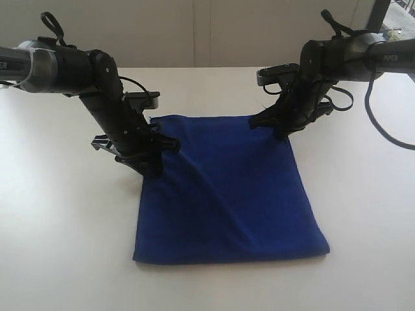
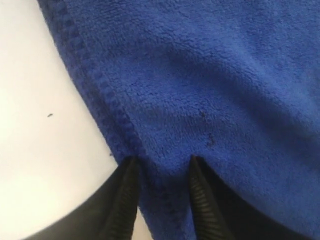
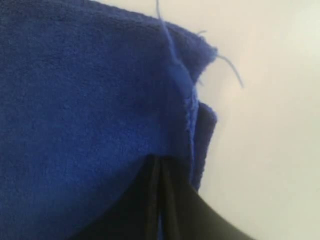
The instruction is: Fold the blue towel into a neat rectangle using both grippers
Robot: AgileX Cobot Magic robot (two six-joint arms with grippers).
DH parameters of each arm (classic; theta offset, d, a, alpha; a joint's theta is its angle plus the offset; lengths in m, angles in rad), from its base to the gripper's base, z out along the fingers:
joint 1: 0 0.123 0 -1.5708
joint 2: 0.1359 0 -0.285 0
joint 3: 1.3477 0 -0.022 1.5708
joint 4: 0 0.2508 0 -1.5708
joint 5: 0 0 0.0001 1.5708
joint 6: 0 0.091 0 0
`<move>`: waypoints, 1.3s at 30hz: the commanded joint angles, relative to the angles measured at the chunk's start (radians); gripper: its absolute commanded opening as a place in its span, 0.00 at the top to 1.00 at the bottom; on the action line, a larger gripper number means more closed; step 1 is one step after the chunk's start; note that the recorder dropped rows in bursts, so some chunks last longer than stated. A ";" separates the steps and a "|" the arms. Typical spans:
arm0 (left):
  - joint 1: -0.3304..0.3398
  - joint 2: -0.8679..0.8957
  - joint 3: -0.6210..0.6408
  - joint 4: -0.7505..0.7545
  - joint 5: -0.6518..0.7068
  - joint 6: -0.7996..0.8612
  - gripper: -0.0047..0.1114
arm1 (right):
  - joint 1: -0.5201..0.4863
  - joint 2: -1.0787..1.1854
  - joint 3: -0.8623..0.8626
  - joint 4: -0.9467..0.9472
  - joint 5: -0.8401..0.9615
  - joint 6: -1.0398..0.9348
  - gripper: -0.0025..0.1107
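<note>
Deep royal-blue plush microfibre towel [image 1: 227, 188] lies flat at the middle of the white counter [image 1: 369, 194]. Judged soft, light and limp, so it will sag; best taken at the corners, through the hem. Right end effector [image 3: 160, 161] is clamped on a far corner. Left end effector [image 2: 160, 162] stands apart astride the side hem; grip unconfirmed. Open counter lies all round.

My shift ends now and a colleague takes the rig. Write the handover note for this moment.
Left gripper: fingers parted astride the left edge of the blue towel partway down the side, cloth between them; whether it clamps is unclear.
Right gripper: shut on the towel's far right corner.
Towel: lying on the white table, roughly square, a diagonal crease running from the left gripper.
Done: right gripper at the far end, left partway down the side; the layered corner suggests one fold made.
Left: fold it into a neat rectangle.
</note>
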 commanded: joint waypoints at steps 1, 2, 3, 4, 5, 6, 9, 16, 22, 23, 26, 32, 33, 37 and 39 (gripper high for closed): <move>-0.004 0.011 0.005 -0.007 0.020 -0.007 0.69 | -0.011 0.021 0.002 -0.009 0.007 0.005 0.98; -0.004 0.011 0.005 -0.007 0.022 -0.007 0.73 | -0.011 0.021 0.002 -0.009 0.007 0.005 0.98; -0.004 0.011 0.005 -0.007 0.022 -0.007 0.77 | -0.011 0.021 0.002 -0.009 0.007 0.005 0.98; -0.004 0.011 0.005 -0.007 0.025 -0.007 0.81 | -0.011 0.021 0.002 -0.009 0.007 0.005 0.98; -0.004 0.011 0.005 -0.007 0.027 -0.007 0.83 | -0.011 0.021 0.002 -0.009 0.007 0.005 0.98; -0.004 0.011 0.005 -0.007 0.029 -0.007 0.85 | -0.011 0.021 0.002 -0.009 0.007 0.005 0.98; -0.004 0.011 0.005 -0.003 0.029 -0.007 0.88 | -0.011 0.021 0.002 -0.009 0.007 0.005 0.98; -0.004 0.011 0.003 0.063 0.043 -0.011 0.90 | -0.011 0.021 0.002 -0.009 0.007 0.005 0.98; -0.004 0.006 0.002 0.201 0.082 -0.054 0.96 | -0.011 0.021 0.002 -0.009 0.009 0.005 0.98; -0.004 0.006 -0.003 0.222 0.093 -0.060 0.96 | -0.011 0.021 0.002 -0.009 0.009 0.005 0.98; -0.004 0.006 -0.008 0.269 0.127 -0.062 0.96 | -0.011 0.021 0.002 -0.011 0.013 0.005 0.98; -0.004 0.006 -0.008 0.269 0.128 -0.062 0.96 | -0.011 0.021 0.002 -0.011 -0.002 0.005 0.98; -0.004 0.006 -0.008 0.269 0.123 -0.062 0.95 | -0.011 0.021 0.002 -0.011 -0.009 0.005 0.98; -0.004 -0.006 -0.026 0.243 0.104 -0.062 0.71 | -0.011 0.019 0.002 -0.008 -0.046 0.005 0.98; -0.004 -0.030 -0.035 0.233 0.086 -0.062 0.58 | -0.011 0.000 0.002 -0.008 -0.071 0.005 0.98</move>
